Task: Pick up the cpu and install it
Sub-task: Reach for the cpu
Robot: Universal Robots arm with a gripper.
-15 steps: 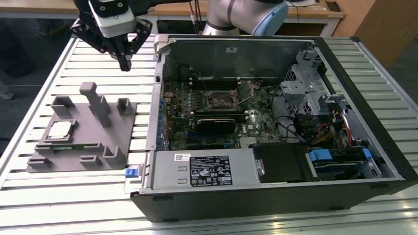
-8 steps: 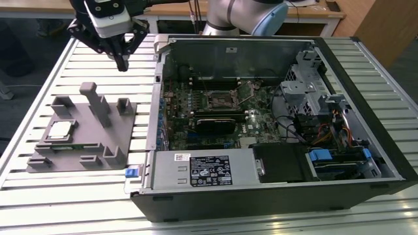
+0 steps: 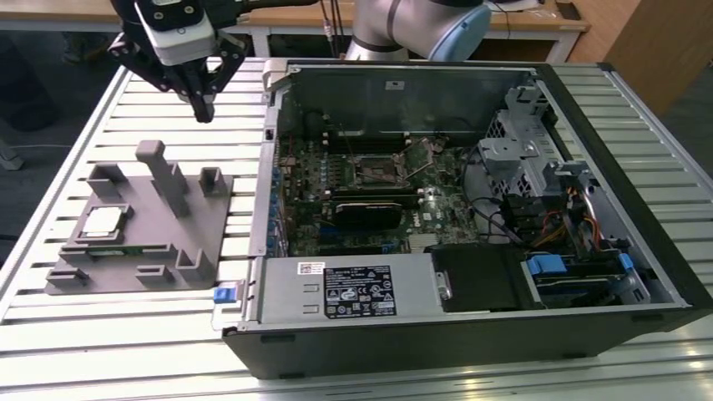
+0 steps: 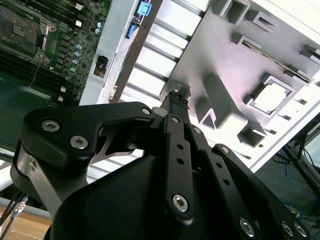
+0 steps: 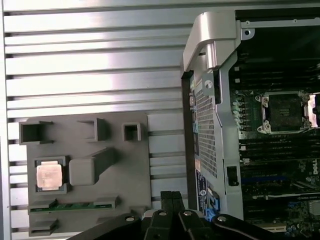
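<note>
Exterior view shows you the claw point(image 3: 203, 109) hanging above the slatted surface point(image 3: 167, 351), its fingers pressed together and gripping nothing. It is well apart from the cpu point(image 3: 103, 221). The chip lies flat, metal top up, in a square pocket of the grey fixture point(image 3: 154, 242), which likely keeps it squared for a straight-down pick. Inside the open computer case point(image 3: 468, 334), the motherboard socket point(image 3: 376, 170) looks uncovered, probably to receive it.
</note>
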